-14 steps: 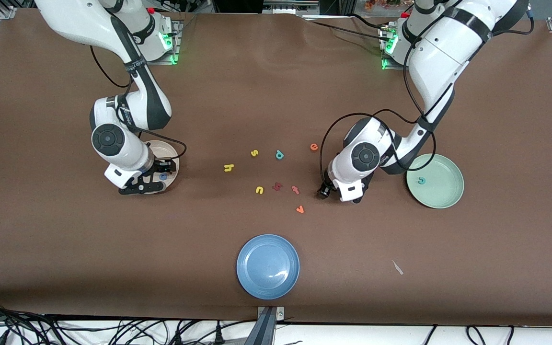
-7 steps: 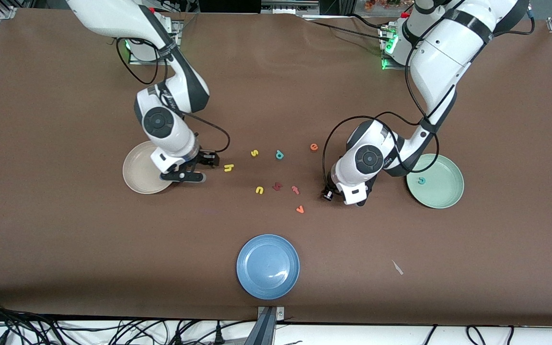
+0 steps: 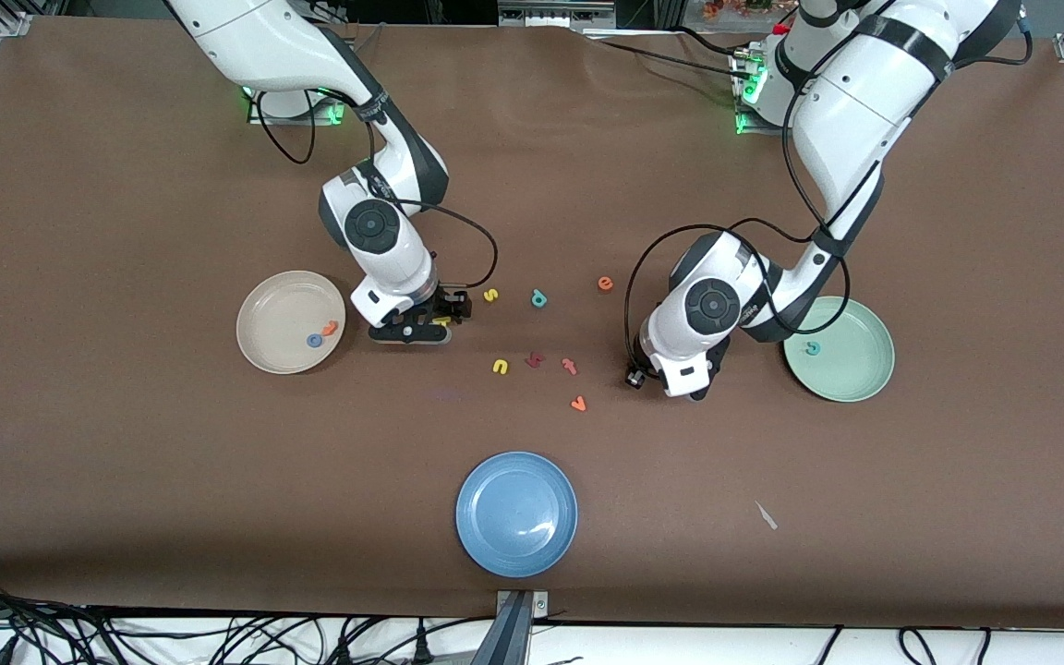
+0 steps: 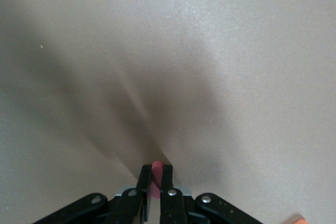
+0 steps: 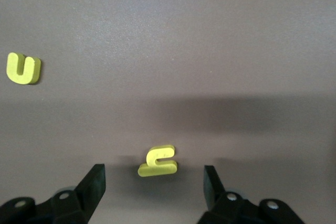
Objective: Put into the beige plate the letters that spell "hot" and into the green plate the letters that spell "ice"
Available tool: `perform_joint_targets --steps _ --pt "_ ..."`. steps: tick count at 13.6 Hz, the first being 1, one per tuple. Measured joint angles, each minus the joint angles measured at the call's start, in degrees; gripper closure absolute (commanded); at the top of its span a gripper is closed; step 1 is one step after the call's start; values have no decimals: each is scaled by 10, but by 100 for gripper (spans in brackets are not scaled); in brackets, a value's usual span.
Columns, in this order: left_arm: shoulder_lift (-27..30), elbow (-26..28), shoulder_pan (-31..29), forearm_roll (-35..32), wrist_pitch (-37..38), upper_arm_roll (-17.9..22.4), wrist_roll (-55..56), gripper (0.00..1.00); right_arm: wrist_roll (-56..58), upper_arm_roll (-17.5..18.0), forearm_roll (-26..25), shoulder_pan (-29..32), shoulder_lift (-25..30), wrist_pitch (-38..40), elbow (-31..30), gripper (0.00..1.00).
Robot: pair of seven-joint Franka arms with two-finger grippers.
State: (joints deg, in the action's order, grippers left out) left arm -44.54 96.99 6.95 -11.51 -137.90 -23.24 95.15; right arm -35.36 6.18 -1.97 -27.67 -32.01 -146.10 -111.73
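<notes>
1. Blue plate (image 3: 495, 499): the landmark, nearest the front camera, no part in the task.
2. Beige plate (image 3: 273, 314): farther from the camera than the blue plate, toward the right arm's end. It holds the blue o (image 3: 314, 341) and the orange t (image 3: 331, 327).
3. Green plate (image 3: 851, 365): farther than the blue plate, toward the left arm's end. It holds the teal c (image 3: 811, 348).
4. Right gripper (image 5: 155, 179): low over the yellow h (image 5: 158, 161), between the beige plate and the loose letters. Its fingers are spread with the h between them, not gripped.
5. Left gripper (image 4: 156, 176): down at the tabletop, farther than the blue plate and near the green plate. Its fingers are pressed together on a reddish sliver, seemingly the dark red i (image 4: 156, 167).
6. Orange e (image 3: 605, 283): loose on the table, farther than the blue plate.
7. Step in hand: last letter of "hot", second of "ice".
8. Next: the right gripper needs to close on the h and carry it to the beige plate. The left needs to lift and release over the green plate.
</notes>
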Motion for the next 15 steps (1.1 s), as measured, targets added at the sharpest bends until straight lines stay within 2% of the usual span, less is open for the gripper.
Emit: perform_joint_targets --steps 2,4,7,9,11,15 --pt "4 -4 -4 -20 3 5 -19 100 0 -1 -13 0 -5 -11 0 16" --pt "35 -18 -34 -19 57 -1 -89 100 0 -1 -19 0 -12 -24 1 17" --pt "114 -25 -146 1 192 -59 -252 100 0 0 -22 -1 -20 -30 1 20" --pt "150 -24 -213 6 288 -80 -374 100 0 0 -22 -3 -23 -35 1 28" --pt "164 -21 -259 8 355 -84 -491 100 0 0 -23 -3 -26 -36 0 43" --pt "156 4 -328 8 368 -83 -635 100 0 0 -25 -4 -26 -39 1 70"
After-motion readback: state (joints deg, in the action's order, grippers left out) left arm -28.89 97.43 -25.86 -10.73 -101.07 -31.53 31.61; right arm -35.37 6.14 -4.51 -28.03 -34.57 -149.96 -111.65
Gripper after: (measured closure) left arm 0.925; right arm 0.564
